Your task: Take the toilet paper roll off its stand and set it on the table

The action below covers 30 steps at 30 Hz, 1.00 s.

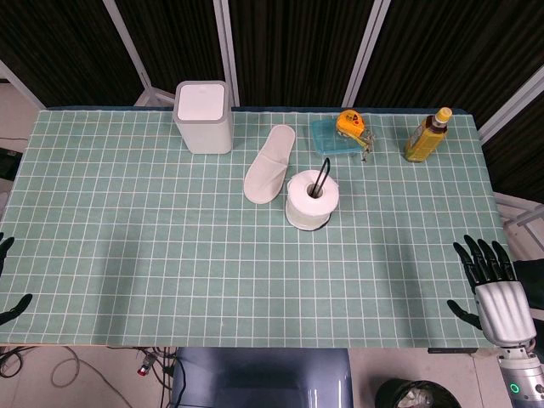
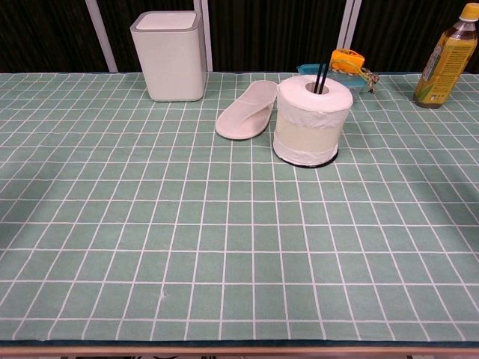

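Observation:
The white toilet paper roll (image 1: 312, 201) (image 2: 313, 120) stands upright on its stand near the table's middle; the black rod (image 1: 324, 176) (image 2: 321, 77) pokes up through its core. A dark round base (image 2: 323, 162) shows under the roll. My right hand (image 1: 490, 282) hovers at the table's front right edge, fingers spread, holding nothing. Only dark fingertips (image 1: 7, 289) of my left hand show at the far left edge of the head view. The chest view shows neither hand.
A white lidded bin (image 1: 204, 116) (image 2: 168, 54) stands at the back left. A white slipper (image 1: 269, 163) (image 2: 246, 111) lies just left of the roll. Behind the roll sit a blue tray (image 1: 331, 138) with a yellow tape measure (image 1: 349, 121) (image 2: 346, 60), and a yellow bottle (image 1: 426, 135) (image 2: 446, 58) stands right.

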Tool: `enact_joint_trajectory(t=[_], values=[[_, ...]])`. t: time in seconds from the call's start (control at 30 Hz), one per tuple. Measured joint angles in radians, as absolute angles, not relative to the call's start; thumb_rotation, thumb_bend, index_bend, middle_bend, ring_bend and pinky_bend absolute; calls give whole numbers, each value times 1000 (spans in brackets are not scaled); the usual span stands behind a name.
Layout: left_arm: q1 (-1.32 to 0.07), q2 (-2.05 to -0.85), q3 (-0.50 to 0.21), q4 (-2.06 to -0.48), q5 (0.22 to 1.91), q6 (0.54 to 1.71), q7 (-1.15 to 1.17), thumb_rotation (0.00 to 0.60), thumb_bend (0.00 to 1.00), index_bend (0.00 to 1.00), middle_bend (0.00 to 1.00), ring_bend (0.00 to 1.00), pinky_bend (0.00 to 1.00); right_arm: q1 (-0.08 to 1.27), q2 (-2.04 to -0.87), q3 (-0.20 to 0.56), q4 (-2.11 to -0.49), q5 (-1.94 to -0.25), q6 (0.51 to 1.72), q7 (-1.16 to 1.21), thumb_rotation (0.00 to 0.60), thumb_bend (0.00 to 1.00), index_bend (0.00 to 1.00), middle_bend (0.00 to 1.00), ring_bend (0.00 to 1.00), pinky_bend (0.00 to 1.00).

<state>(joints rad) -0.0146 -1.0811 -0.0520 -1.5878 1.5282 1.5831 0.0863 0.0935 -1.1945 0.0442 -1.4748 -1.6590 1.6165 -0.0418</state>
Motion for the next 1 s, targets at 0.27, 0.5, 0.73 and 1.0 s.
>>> enact_joint_trajectory(t=[0.27,0.5,0.73,1.0], values=[[-12,-1080,-50,-1595,1529,1587,93,600,176,53,0,0,13,91,-1197,51,-1476,-1649,1620,-34,600,0,0,0,0,0],[-11,-1079,-46,-1602,1534,1590,100,600,176,53,0,0,13,85,-1193,59,-1486,-1627,1620,-8,600,0,0,0,0,0],[-11,-1077,-47,-1606,1529,1590,97,600,176,53,0,0,13,88,-1184,56,-1487,-1616,1597,27,600,0,0,0,0,0],[-5,-1077,-44,-1616,1540,1606,107,600,176,53,0,0,13,92,-1183,61,-1496,-1584,1569,86,600,0,0,0,0,0]])
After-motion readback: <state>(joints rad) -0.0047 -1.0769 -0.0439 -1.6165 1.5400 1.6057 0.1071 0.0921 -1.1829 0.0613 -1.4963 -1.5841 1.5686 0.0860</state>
